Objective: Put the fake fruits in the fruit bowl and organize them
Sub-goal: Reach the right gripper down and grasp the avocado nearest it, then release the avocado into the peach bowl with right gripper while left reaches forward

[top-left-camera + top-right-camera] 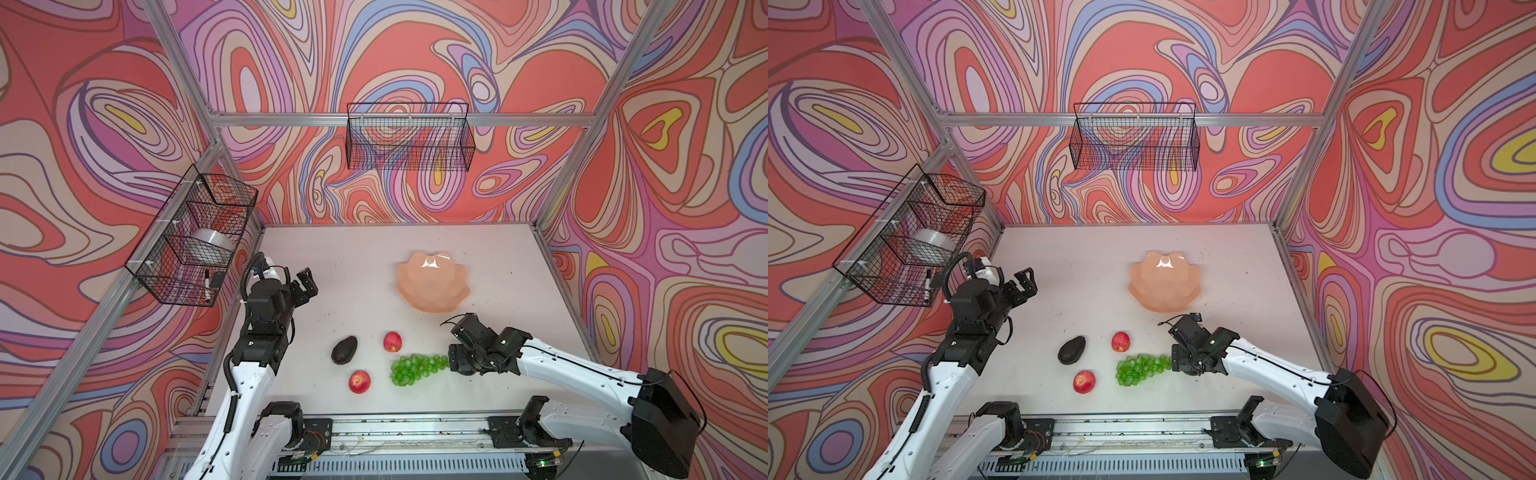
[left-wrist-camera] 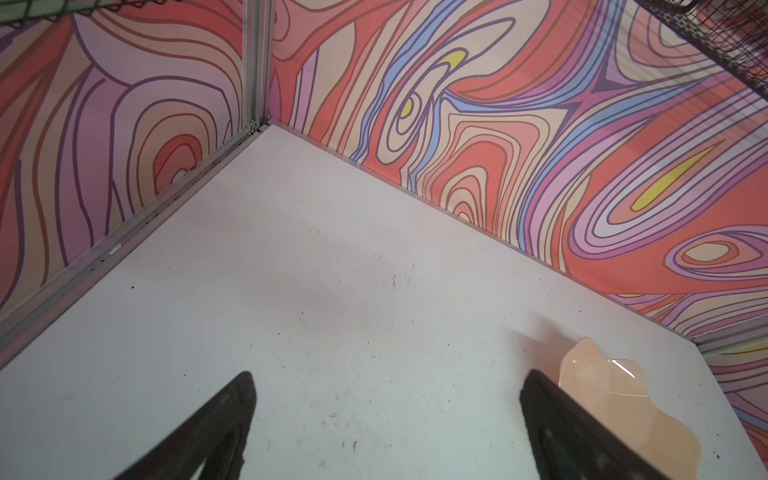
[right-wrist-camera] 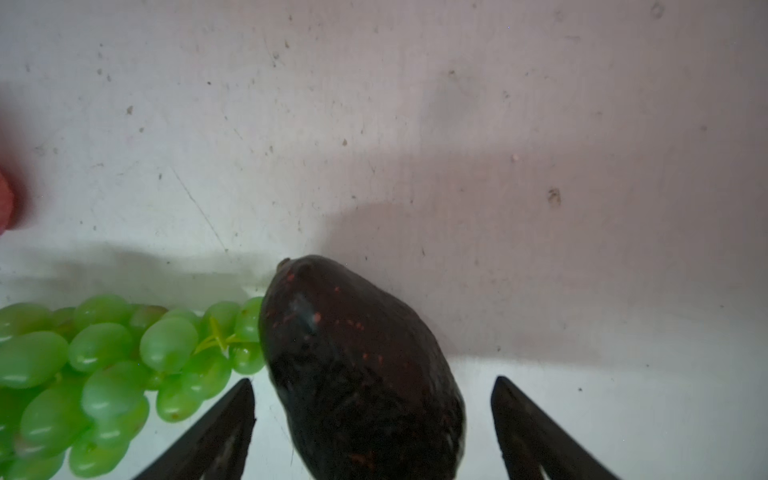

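Five fruits, all outside the bowl (image 1: pixel 432 286) at 1 o'clock on my table (image 1: pixel 332 257): far apple (image 1: pixel 392 341), near apple (image 1: pixel 360 382), grapes (image 1: pixel 417 368), avocado (image 1: pixel 344 350), and second avocado (image 3: pixel 357 365), straddled untouched by my spread right gripper (image 3: pixel 372 380). Left gripper (image 1: pixel 306 286) spread, 10 o'clock.

Left arm (image 1: pixel 249 374) upright, elbow bent, wrist tipped forward. Left gripper (image 1: pixel 307 286) raised, well left of bowl (image 1: pixel 432 286), jaws wide apart, nothing between them. Right arm (image 1: pixel 573 370) stretched low, reaching leftward. Right gripper (image 1: pixel 456 347) down low, just in front of bowl, jaws apart, fingers (image 3: pixel 232 415) not pressing anything.
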You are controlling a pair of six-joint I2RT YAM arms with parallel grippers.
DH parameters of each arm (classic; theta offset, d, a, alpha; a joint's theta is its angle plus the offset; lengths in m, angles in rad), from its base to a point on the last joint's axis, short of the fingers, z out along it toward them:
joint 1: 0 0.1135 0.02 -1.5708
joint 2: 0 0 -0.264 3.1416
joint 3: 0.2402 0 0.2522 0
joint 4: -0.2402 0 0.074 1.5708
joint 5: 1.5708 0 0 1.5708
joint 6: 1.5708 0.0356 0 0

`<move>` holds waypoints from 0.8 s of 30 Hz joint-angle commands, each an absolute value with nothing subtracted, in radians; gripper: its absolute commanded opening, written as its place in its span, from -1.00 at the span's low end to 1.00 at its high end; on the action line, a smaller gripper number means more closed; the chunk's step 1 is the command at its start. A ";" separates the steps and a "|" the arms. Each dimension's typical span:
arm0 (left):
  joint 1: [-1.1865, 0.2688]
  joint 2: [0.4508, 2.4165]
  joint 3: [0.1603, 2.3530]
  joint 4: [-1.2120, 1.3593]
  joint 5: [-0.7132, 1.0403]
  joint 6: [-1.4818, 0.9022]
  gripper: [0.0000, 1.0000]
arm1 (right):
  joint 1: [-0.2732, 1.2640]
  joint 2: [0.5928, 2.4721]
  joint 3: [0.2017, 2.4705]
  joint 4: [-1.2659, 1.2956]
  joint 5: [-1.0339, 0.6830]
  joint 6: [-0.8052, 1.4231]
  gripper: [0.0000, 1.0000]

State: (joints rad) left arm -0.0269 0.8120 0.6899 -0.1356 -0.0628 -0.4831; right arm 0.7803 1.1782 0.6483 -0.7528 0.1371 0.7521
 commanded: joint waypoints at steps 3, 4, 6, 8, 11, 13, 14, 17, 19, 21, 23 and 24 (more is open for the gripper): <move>-0.026 0.798 0.683 -0.169 -0.056 -0.480 1.00 | 0.786 1.244 0.663 -0.698 0.218 0.790 0.56; -0.026 0.799 0.684 -0.169 -0.054 -0.477 1.00 | 0.785 1.250 0.665 -0.702 0.220 0.790 0.46; -0.026 0.804 0.688 -0.170 -0.054 -0.470 1.00 | 0.785 1.242 0.676 -0.728 0.250 0.794 0.29; -0.026 0.808 0.695 -0.179 -0.057 -0.464 1.00 | 0.785 1.209 0.718 -0.798 0.313 0.793 0.15; -0.026 0.816 0.701 -0.195 -0.042 -0.465 1.00 | 0.774 1.146 0.810 -0.872 0.386 0.750 0.07; -0.026 0.821 0.699 -0.192 -0.016 -0.462 1.00 | 0.744 1.140 0.878 -0.877 0.397 0.695 0.04; -0.026 0.824 0.699 -0.192 0.000 -0.460 1.00 | 0.719 1.155 0.922 -0.864 0.397 0.657 0.04; -0.026 0.821 0.701 -0.203 0.026 -0.459 0.98 | 0.649 1.229 1.007 -0.777 0.362 0.558 0.02; -0.026 0.807 0.702 -0.221 0.029 -0.457 0.98 | 0.600 1.299 1.064 -0.699 0.309 0.501 0.01; -0.026 0.786 0.704 -0.246 0.024 -0.452 0.98 | 0.555 1.396 1.131 -0.623 0.265 0.448 0.00; -0.026 0.759 0.705 -0.279 0.028 -0.442 0.98 | 0.529 1.498 1.200 -0.567 0.246 0.402 -0.01; -0.026 0.744 0.708 -0.301 0.031 -0.439 0.98 | 0.520 1.546 1.231 -0.554 0.241 0.388 -0.01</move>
